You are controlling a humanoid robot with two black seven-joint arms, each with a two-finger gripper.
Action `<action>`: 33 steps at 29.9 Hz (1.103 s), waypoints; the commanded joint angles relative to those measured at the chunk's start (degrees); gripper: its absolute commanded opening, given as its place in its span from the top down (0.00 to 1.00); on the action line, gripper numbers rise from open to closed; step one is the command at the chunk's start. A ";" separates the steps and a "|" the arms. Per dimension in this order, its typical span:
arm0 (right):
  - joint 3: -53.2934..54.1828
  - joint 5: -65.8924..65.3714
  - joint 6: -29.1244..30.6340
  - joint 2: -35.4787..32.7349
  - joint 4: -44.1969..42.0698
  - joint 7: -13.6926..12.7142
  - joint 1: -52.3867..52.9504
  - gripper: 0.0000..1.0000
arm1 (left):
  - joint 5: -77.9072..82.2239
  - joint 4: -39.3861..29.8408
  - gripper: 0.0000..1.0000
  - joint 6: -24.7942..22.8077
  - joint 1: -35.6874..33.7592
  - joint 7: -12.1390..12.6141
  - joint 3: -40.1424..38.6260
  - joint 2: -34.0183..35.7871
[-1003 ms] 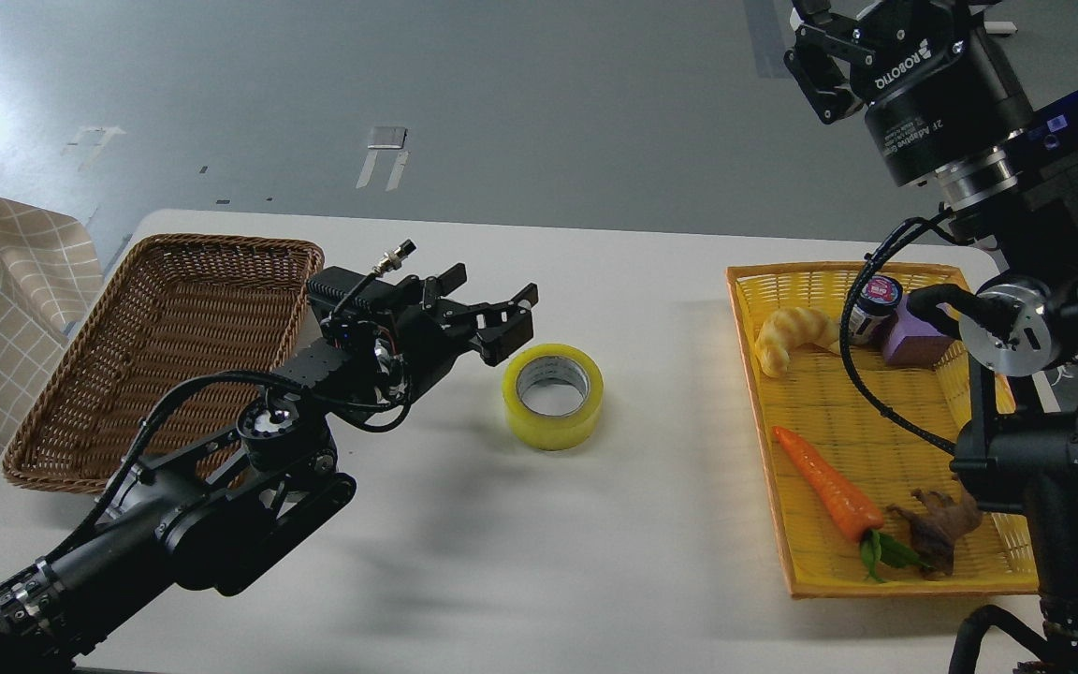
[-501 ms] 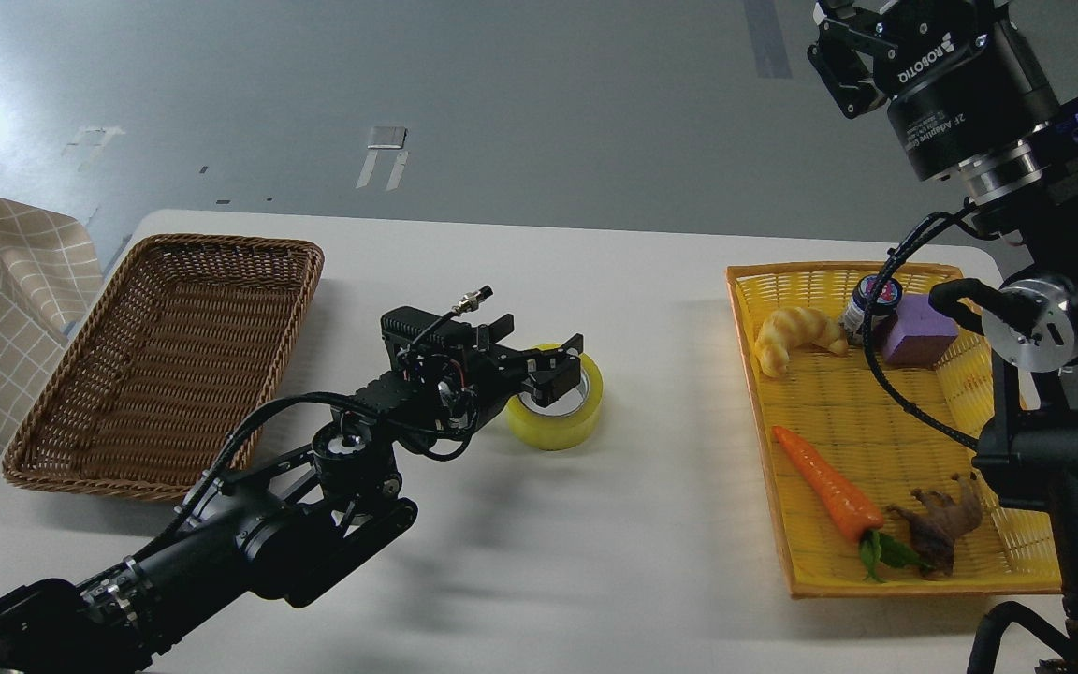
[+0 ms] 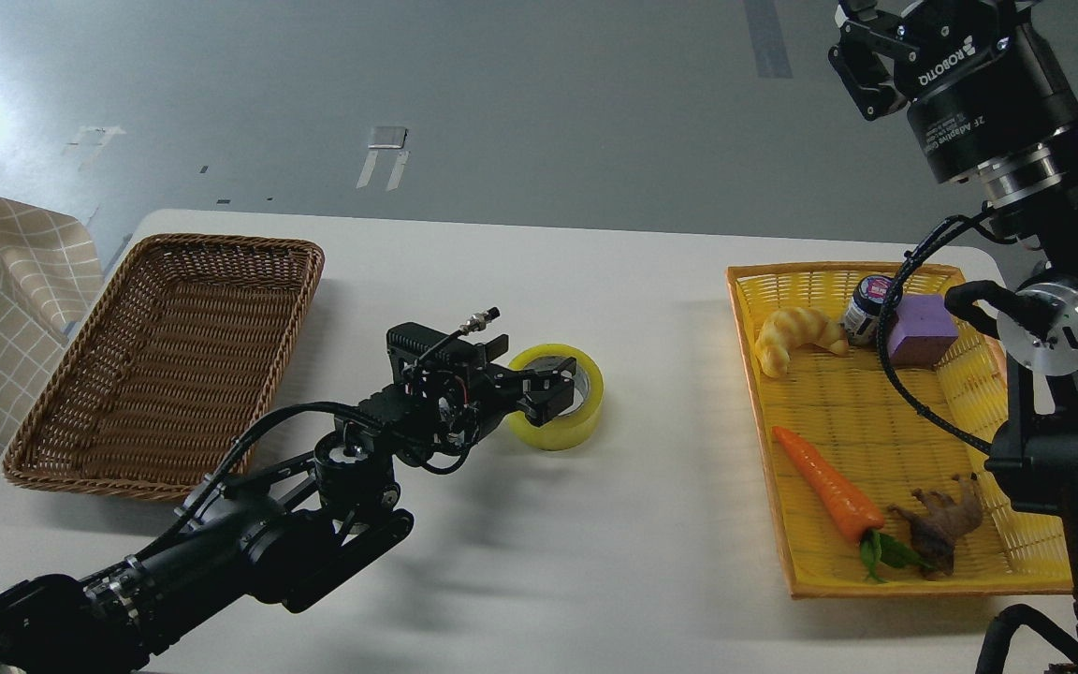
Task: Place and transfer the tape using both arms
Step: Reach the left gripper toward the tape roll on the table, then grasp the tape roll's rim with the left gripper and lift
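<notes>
A grey floor with pale tape marks lies behind a white table (image 3: 539, 571). On the middle of the table the tape (image 3: 565, 412) lies flat on one face, its round hole opening upward, so its axis stands upright. The left arm comes in low from the near left, and the left gripper (image 3: 553, 387) sits over the roll's left half, with one finger dipping into the hole and the other standing outside the roll's far-left rim. The fingers stand wide open about the roll's wall; they do not grip it. The right gripper (image 3: 862, 51) is raised high at the far right, its fingers partly cut by the frame edge, so its opening cannot be told. A brown wicker basket (image 3: 62, 440) sits left of the tape. A yellow tray (image 3: 913, 585) at the right holds a croissant toy (image 3: 792, 339), a carrot (image 3: 824, 485), a purple block (image 3: 921, 329) and a small jar (image 3: 865, 309).
</notes>
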 commanded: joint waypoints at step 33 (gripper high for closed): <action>0.00 0.00 -0.01 -1.57 0.08 0.00 -2.73 0.00 | -0.01 2.58 0.07 1.23 -0.24 -0.88 3.04 0.31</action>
